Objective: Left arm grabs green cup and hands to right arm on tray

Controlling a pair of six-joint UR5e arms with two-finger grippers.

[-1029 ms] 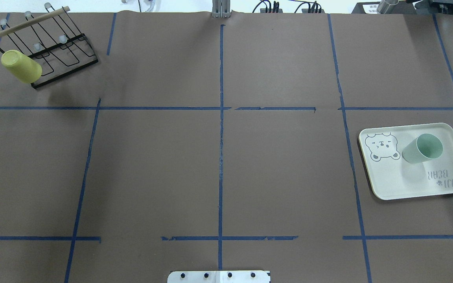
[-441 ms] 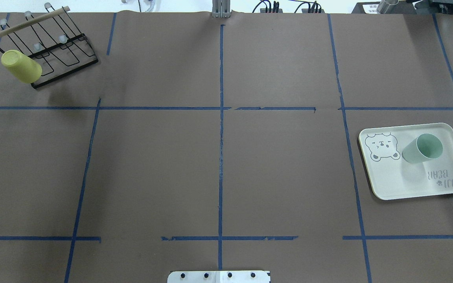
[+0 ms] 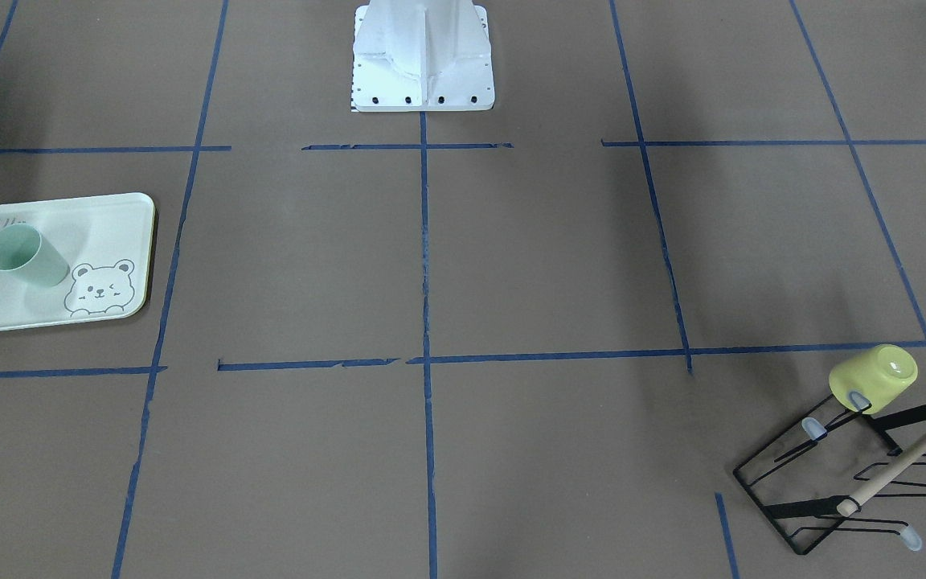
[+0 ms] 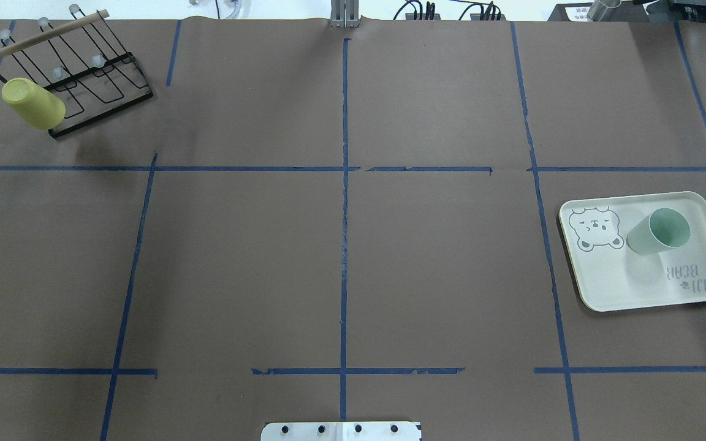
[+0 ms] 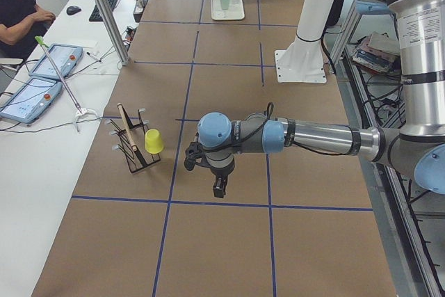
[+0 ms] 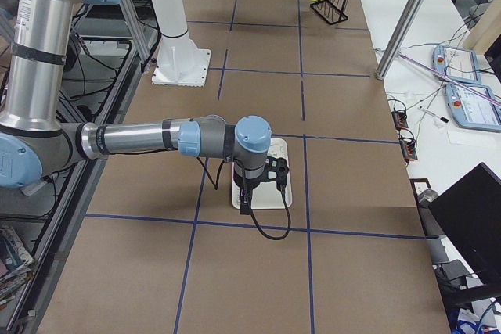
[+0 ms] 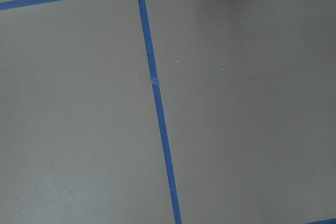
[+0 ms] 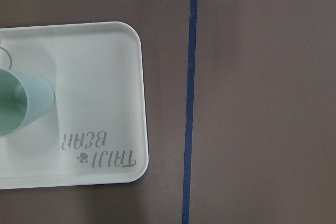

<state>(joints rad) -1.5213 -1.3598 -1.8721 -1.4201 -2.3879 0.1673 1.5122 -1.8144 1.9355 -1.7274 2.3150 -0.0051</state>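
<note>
The green cup stands upright on the tray, where the right hand hanging above could tip it by dipping carelessly; whether that or the left hand is open, I cannot tell.

Table was covered in brown paper, gridded with blue tape. Directly on it: the tray flat at the robot's right side, a black wire rack at the far left corner, and the white base plate at the robot's edge, centred.
</note>
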